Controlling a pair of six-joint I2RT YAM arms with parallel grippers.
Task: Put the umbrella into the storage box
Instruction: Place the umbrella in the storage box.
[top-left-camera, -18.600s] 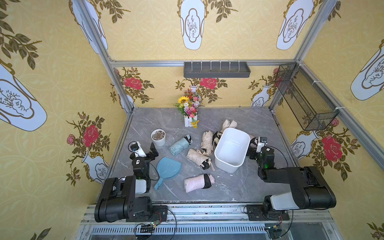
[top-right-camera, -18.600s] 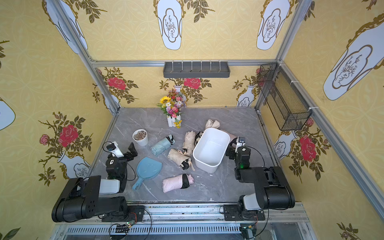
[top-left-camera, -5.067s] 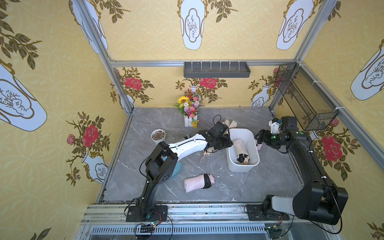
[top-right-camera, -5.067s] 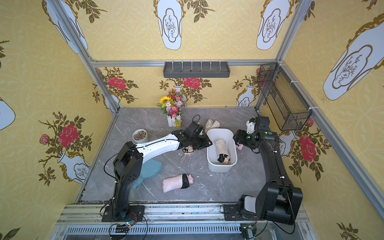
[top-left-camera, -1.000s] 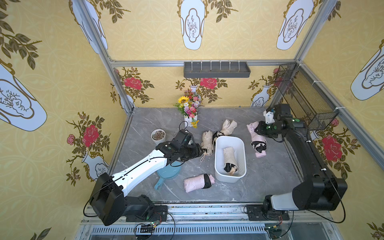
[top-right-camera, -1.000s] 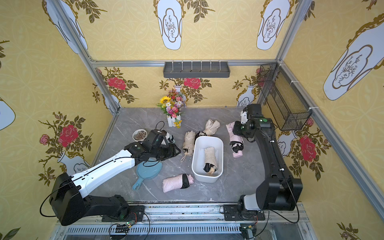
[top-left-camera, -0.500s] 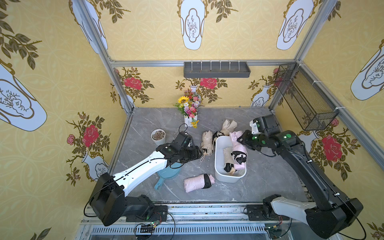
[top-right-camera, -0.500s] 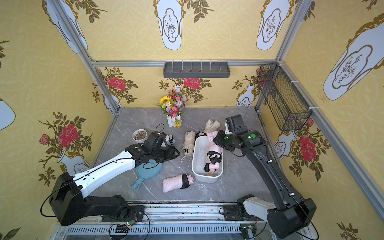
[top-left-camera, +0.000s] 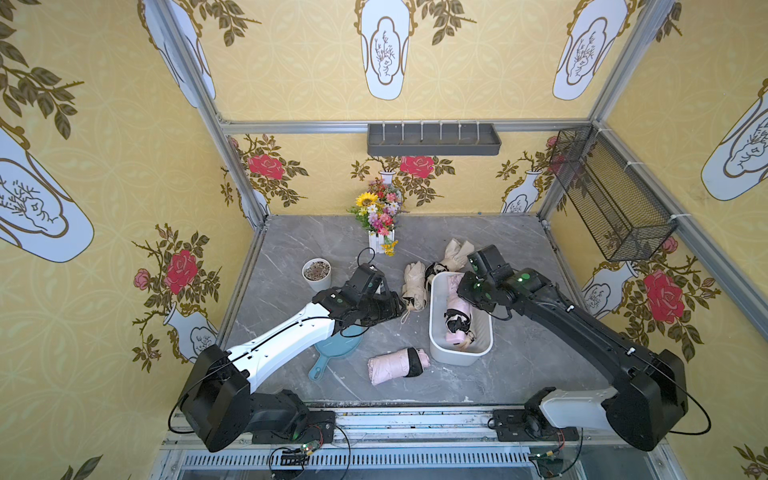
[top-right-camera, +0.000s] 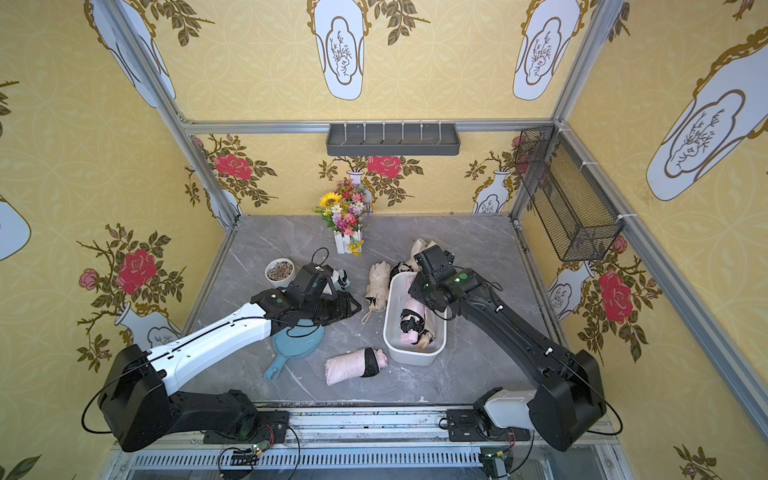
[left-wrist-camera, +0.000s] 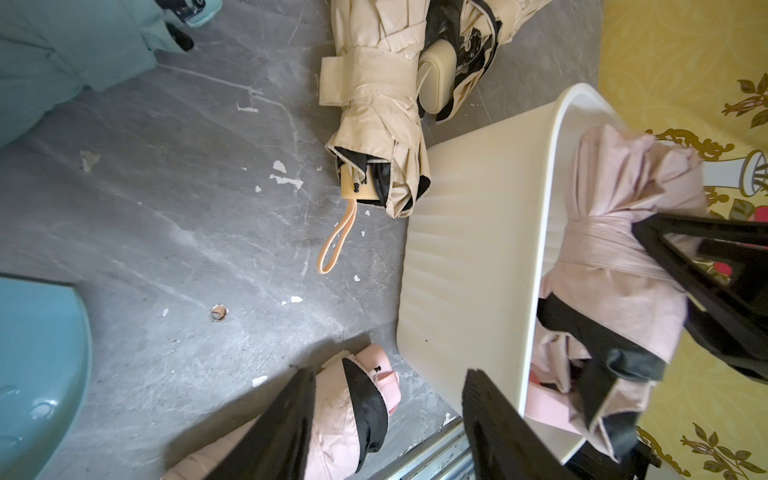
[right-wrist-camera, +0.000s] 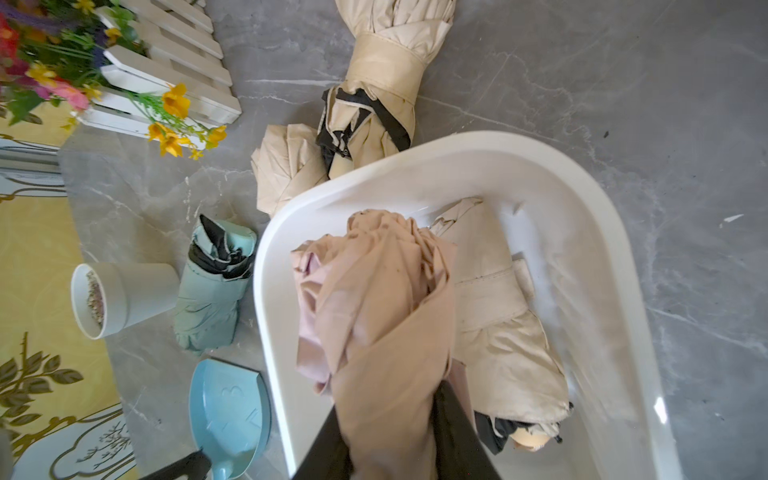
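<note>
Gripping crumpled pink umbrella (right-wrist-camera: 374, 299) in white storage box (right-wrist-camera: 540, 166), right jaws; left jaws apart, empty.

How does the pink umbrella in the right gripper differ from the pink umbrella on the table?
The gripped umbrella is clamped by the right gripper; the table umbrella lies free. The gripped umbrella is in the storage box; the table umbrella lies outside it. Both are folded, pink with black trim.

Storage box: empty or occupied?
Occupied. A beige umbrella lies inside the storage box; the right gripper holds a pink umbrella above it, lower end inside.
</note>
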